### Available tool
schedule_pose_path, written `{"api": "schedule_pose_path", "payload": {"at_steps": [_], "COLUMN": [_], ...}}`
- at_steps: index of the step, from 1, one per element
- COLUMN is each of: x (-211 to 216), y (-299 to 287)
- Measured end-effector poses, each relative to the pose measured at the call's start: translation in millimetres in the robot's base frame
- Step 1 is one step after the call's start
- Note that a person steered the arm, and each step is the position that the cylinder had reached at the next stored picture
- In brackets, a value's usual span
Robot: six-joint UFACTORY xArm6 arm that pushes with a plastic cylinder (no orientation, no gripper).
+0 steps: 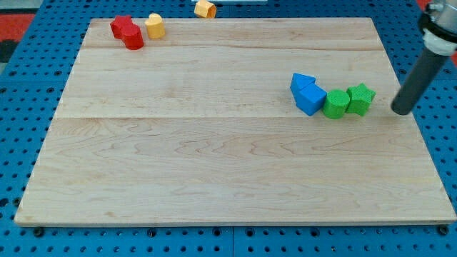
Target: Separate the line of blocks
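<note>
A line of blocks lies at the view's right on the wooden board (214, 157). From left to right: a blue triangular block (300, 83), a blue cube (310, 98), a green rounded block (335, 104) and a green star-shaped block (360, 98). They touch one another. My tip (401, 111) is at the board's right edge, just right of the green star-shaped block, with a small gap between them.
Two red blocks (126, 31) and a yellow block (155, 26) sit together at the board's top left. Another yellow block (205, 8) lies off the board at the view's top. A blue pegboard (21, 107) surrounds the board.
</note>
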State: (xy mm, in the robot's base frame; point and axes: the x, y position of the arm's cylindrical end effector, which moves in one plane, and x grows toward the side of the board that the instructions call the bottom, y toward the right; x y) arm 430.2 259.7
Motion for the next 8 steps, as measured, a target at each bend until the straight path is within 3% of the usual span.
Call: {"api": "schedule_pose_path", "payload": {"at_steps": [2,5,7,8], "x": [-25,-26,-38,-54], "y": [-54,-125,-138,-177]}}
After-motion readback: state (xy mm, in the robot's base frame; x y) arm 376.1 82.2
